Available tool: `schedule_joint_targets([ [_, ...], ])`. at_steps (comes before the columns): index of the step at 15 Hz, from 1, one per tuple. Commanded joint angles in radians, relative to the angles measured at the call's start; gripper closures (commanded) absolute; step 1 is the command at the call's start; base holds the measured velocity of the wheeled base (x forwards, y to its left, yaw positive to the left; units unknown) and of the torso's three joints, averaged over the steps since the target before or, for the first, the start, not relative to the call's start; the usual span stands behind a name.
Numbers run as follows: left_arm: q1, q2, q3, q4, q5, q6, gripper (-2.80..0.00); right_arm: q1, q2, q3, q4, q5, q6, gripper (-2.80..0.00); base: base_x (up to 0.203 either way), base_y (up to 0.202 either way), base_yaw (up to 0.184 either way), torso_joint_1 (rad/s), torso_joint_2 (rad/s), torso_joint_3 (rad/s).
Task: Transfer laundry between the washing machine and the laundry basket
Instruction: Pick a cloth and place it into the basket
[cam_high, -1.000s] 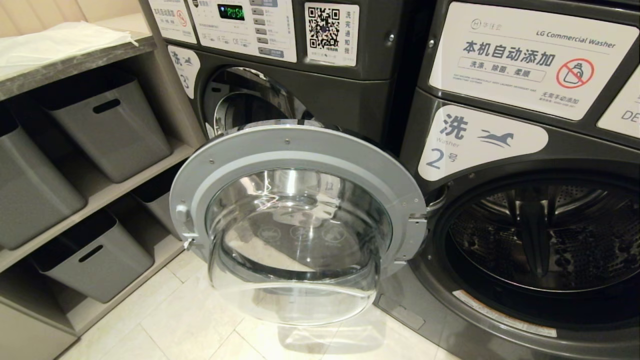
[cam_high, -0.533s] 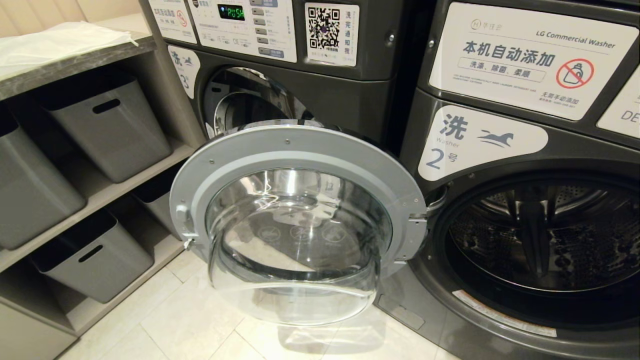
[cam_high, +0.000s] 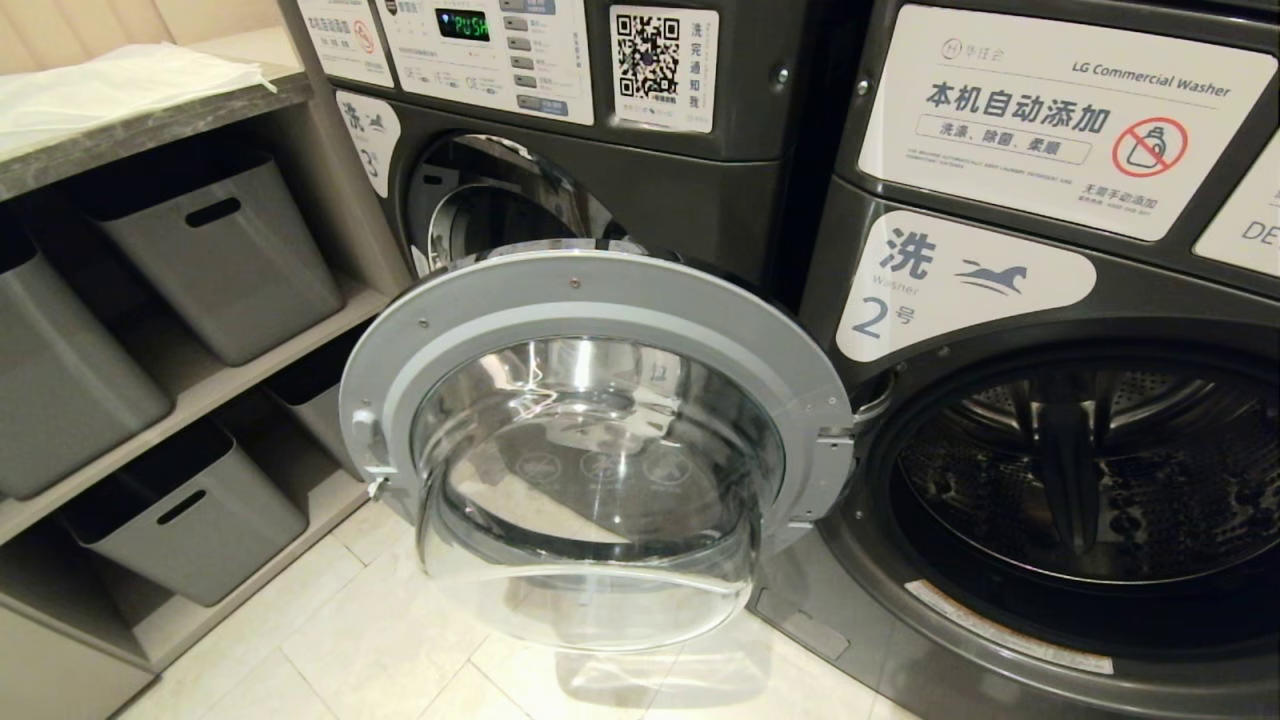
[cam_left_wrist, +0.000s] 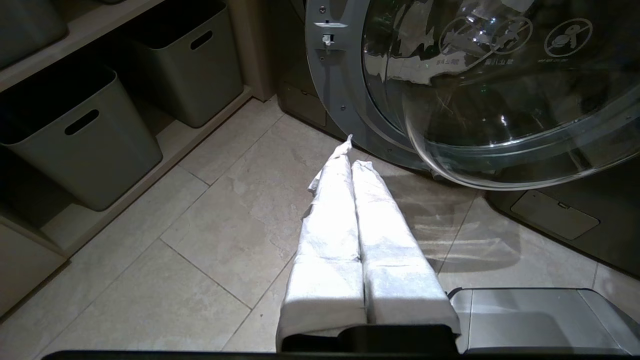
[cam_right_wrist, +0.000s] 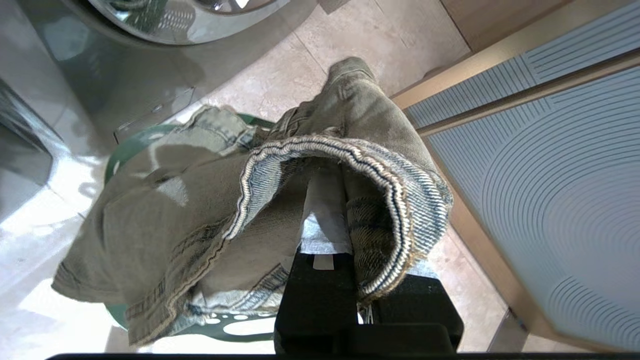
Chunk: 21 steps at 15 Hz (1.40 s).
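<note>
Head view: washing machine (cam_high: 1000, 420) marked 2 at right, round door (cam_high: 600, 440) swung fully open toward the left, glass bowl facing out, drum (cam_high: 1090, 470) dark and showing only perforated steel. Like machine marked 3 (cam_high: 560, 170) behind the open door. Grey bins (cam_high: 220, 250) on shelves at left, pale tiled floor (cam_high: 350, 640) below. No arm or claw in sight here.

Left wrist view: left claw (cam_left_wrist: 350, 150) pressed fully together, white-wrapped fingers (cam_left_wrist: 330, 225) touching along their length, nothing between them. Hanging above the floor tiles, near the lower rim of the open door, grey bins off to one side.

Right wrist view: right claw (cam_right_wrist: 332, 200) clamped on the laundry (cam_right_wrist: 200, 200), an olive-grey garment with a frayed ribbed hem draped over and around the white-wrapped fingers (cam_right_wrist: 322, 220). Cloth hanging above the green laundry basket (cam_right_wrist: 125, 150), whose rim and holed side peek out past the fabric. Basket standing on the floor near the front of a washer.
</note>
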Motion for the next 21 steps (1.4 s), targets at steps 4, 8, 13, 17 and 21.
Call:
schedule_joint_targets([
  [4, 0.0, -0.002, 0.002, 0.0, 0.0, 0.0, 0.0, 0.0, -0.006, 0.087, -0.118, 0.083, -0.023, 0.0, 0.0, 0.0, 0.0, 0.0, 0.0, 0.0],
  [8, 0.0, -0.002, 0.002, 0.0, 0.0, 0.0, 0.0, -0.002, -0.008, 0.086, -0.114, 0.136, -0.016, -2.8, 0.0, 0.0, 0.0, 0.0, 0.0, 0.0],
  [13, 0.0, -0.002, 0.002, 0.0, 0.0, 0.0, 0.0, -0.002, -0.008, 0.087, -0.111, 0.135, -0.015, -2.8, 0.0, 0.0, 0.0, 0.0, 0.0, 0.0],
  [17, 0.0, -0.002, 0.002, 0.0, 0.0, 0.0, 0.0, -0.001, -0.013, 0.101, -0.11, 0.137, -0.028, -2.8, 0.0, 0.0, 0.0, 0.0, 0.0, 0.0],
  [21, 0.0, -0.002, 0.002, 0.0, 0.0, 0.0, 0.0, 0.01, -0.122, 0.121, -0.033, 0.178, -0.113, -2.8, 0.0, 0.0, 0.0, 0.0, 0.0, 0.0],
])
